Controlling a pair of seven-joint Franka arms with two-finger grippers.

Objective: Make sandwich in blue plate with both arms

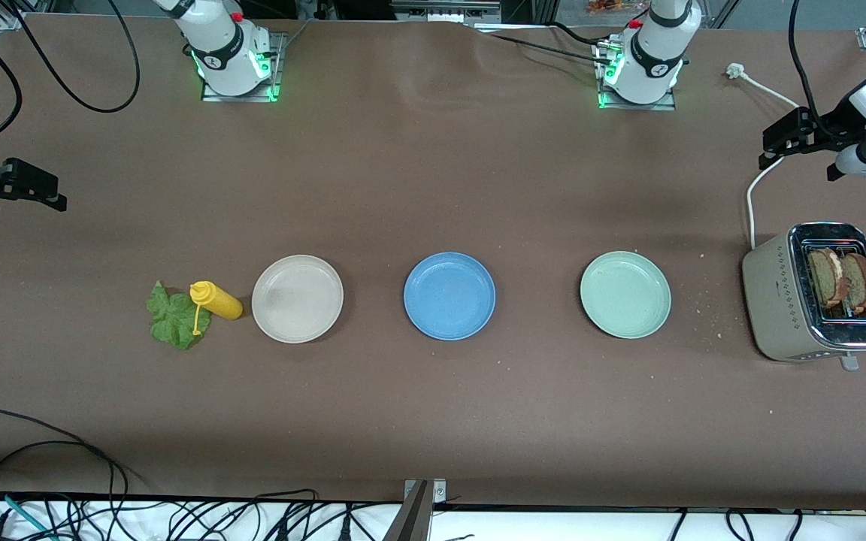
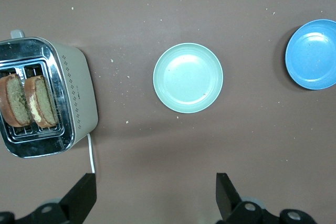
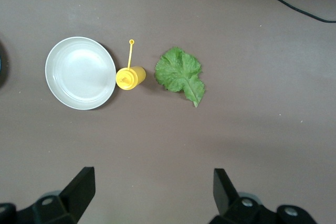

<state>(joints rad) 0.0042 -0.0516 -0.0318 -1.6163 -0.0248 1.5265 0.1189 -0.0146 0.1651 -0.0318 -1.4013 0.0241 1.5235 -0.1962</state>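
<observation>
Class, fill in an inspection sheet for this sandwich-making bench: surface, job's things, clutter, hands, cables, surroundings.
Surface: brown table, crumbs beside the toaster.
Job's things: blue plate empty; two bread slices in the toaster; lettuce leaf on the table.
Clutter: yellow squeeze bottle, beige-white plate, pale green plate.
Hands: left hand open, above the table by the toaster; right hand open, at its own end.
Cables: white toaster cord; black cables along the near edge.
Surroundings: two other white robot arms at the table's far edge.

Three plates sit in a row, the blue plate point(image 1: 449, 295) between the others. Two bread slices point(image 1: 843, 279) stand in a toaster point(image 1: 779, 300) at the left arm's end; a lettuce leaf point(image 1: 172, 315) and bottle point(image 1: 216, 300) lie at the right arm's end.
</observation>
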